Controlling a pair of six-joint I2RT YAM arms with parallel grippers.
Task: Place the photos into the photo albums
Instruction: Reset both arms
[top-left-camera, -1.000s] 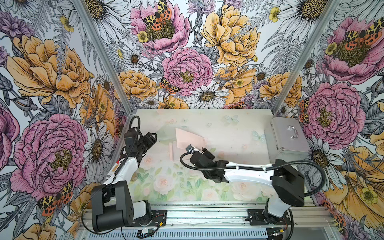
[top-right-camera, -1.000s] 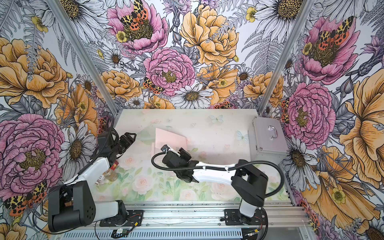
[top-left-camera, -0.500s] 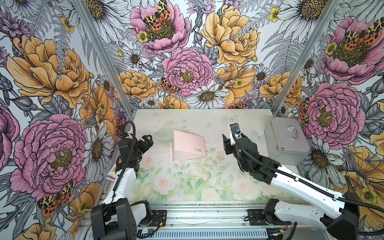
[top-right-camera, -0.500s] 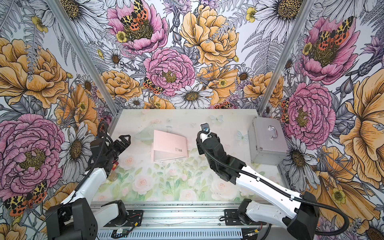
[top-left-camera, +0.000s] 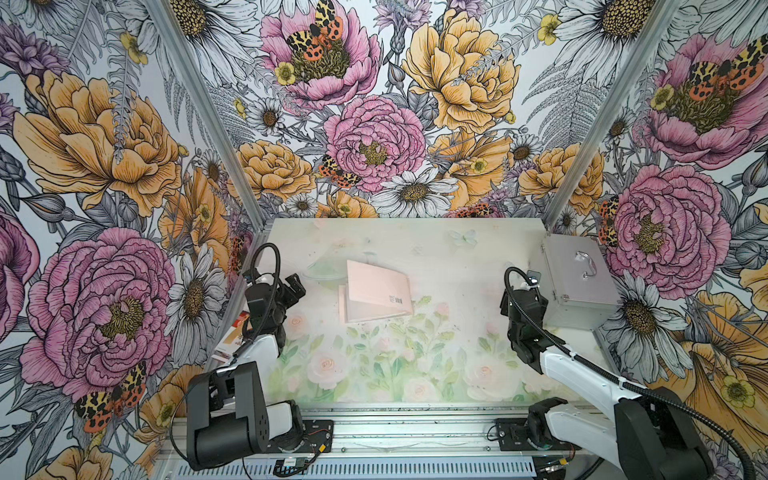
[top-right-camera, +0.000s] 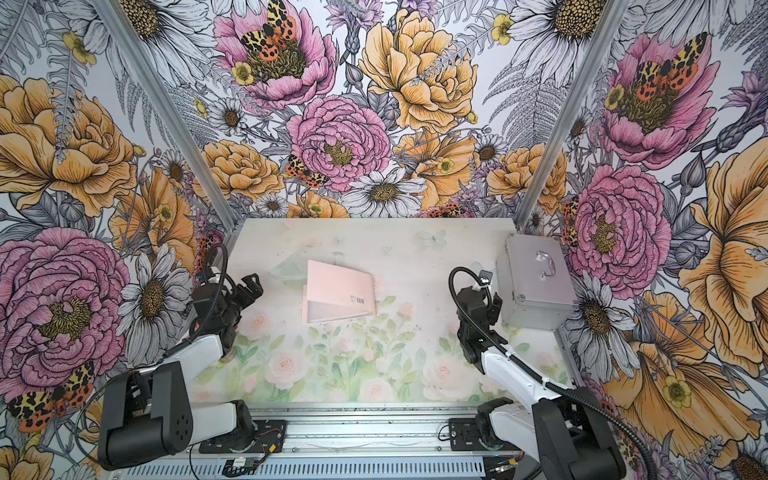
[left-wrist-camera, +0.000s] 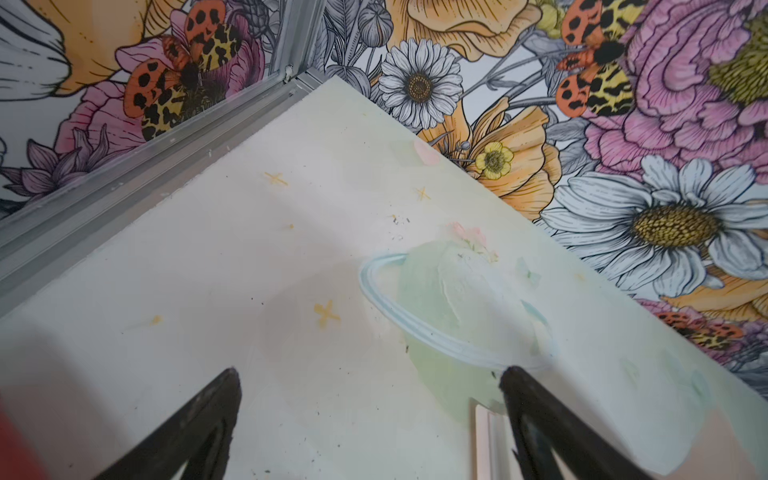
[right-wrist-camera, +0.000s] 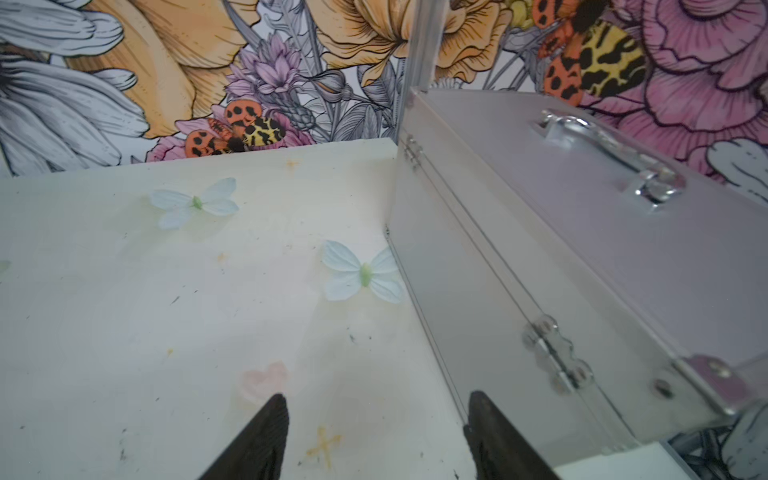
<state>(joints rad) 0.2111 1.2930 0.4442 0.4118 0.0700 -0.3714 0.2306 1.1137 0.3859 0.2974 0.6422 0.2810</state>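
Pale pink photo album (top-left-camera: 376, 291) lies partly open on a flower-printed table (top-left-camera: 415, 374), with both robot grippers apart from it.

The album sits towards the back left of the table, barcode cover up, with a paler page edge showing along its near side. No loose photos show on the open surface. A red and cream shape (top-left-camera: 231, 335) at the table's left edge is too hidden by the left arm to name. The left gripper (top-left-camera: 296, 286) hovers near the album's left side, jaws spread wide and empty. The right gripper (top-left-camera: 527, 291) hangs well away beside a silver case (top-left-camera: 577, 282), jaws parted around nothing. If cards remain, opening the thin booklet further probably calls for one gripper pinning the spine while the other lifts the cover's free edge slowly, since it may slide.
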